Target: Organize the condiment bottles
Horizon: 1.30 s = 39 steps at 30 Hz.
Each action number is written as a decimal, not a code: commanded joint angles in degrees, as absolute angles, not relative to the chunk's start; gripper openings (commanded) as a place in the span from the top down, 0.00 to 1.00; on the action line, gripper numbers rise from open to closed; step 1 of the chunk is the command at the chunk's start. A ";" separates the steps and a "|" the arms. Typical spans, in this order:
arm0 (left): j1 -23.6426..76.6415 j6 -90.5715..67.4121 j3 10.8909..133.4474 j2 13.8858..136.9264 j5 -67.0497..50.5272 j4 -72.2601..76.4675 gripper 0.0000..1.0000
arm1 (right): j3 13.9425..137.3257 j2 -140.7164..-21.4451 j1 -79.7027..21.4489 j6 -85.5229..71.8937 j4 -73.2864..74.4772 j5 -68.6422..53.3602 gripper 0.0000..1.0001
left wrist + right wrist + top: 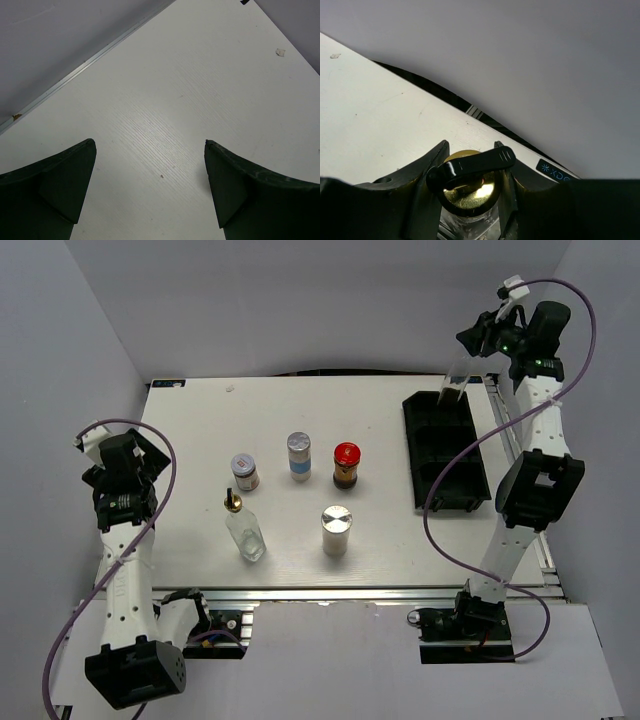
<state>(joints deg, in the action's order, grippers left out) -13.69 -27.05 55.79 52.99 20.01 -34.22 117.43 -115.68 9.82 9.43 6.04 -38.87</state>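
Top: five bottles stand loose mid-table (pixel 200 420). Row: small red-and-white-lidded jar (pixel 244 471), blue-labelled shaker (pixel 299 455), red-lidded dark jar (pixel 346 464). Glass bottle (pixel 243 530) at 7 o'clock of the row, silver-capped white shaker (pixel 337 530) at 5 o'clock. Black tray (pixel 470 490) at 3 o'clock, well apart. Second glass bottle (pixel 456 388) hangs over its 12 o'clock end.

Left wrist: my left gripper (pixel 150 145) has its jaws wide apart over bare tabletop.

Right wrist: my right gripper (pixel 470 152) is clamped on the second glass bottle's gold pourer top; black lever (pixel 470 167) lies across it.

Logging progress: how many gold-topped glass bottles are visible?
2. The standing bottle is on the table, near-left; the held bottle hangs in the right pincer over the black tray.
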 commanded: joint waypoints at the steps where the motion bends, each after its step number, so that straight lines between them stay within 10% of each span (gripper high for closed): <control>1: -13.54 -27.25 55.81 51.59 21.88 -33.40 0.02 | 118.12 -115.49 11.16 11.86 -0.88 -45.78 1.00; 30: -13.62 -26.89 55.55 52.03 21.18 -32.87 0.02 | 118.30 -121.46 13.01 24.26 6.24 -53.08 1.00; 39: -13.54 -26.89 55.72 52.12 20.22 -32.78 0.02 | 116.29 -120.68 13.01 24.70 6.42 -51.86 0.49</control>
<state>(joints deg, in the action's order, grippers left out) -13.69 -27.00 55.77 52.66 21.19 -34.15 116.55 -123.17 12.78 23.90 11.00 -51.13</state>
